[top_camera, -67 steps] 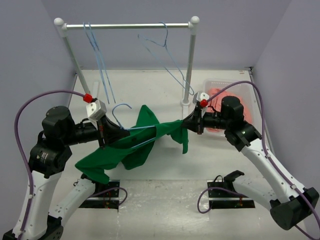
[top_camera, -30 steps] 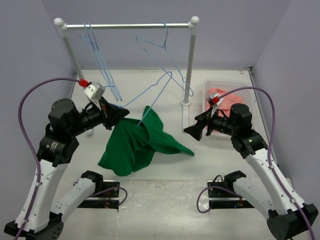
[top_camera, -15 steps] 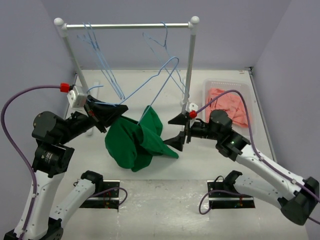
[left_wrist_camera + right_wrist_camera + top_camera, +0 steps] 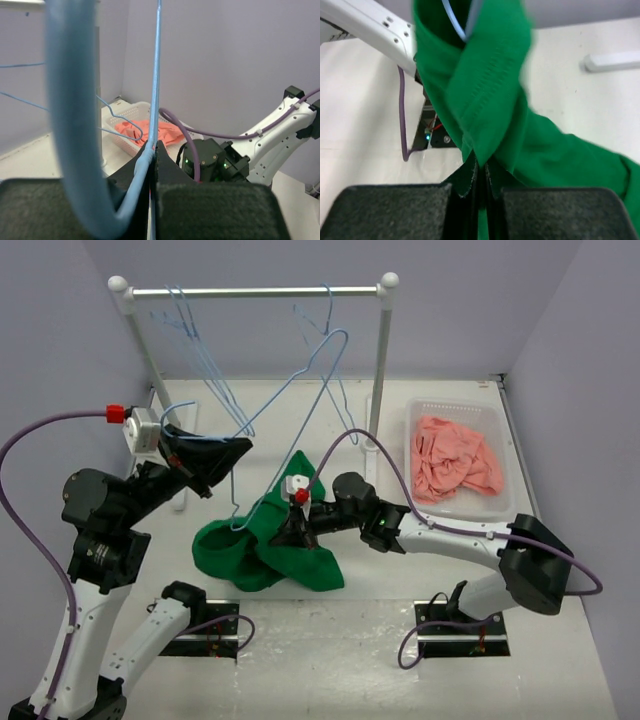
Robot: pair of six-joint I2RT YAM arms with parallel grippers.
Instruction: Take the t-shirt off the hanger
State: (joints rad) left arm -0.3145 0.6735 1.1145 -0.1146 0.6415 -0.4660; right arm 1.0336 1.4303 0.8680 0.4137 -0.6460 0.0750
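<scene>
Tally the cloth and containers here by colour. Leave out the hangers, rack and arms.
Green t-shirt: 1
Salmon-pink clothes heap: 1 (the pieces in it can't be told apart)
White basket: 1
Total: 3

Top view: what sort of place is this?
Probably a lab cell for laundry handling: bare lilac walls boxing a white table, a small clothes rail with blue wire hangers, a basket of pink clothes.
</scene>
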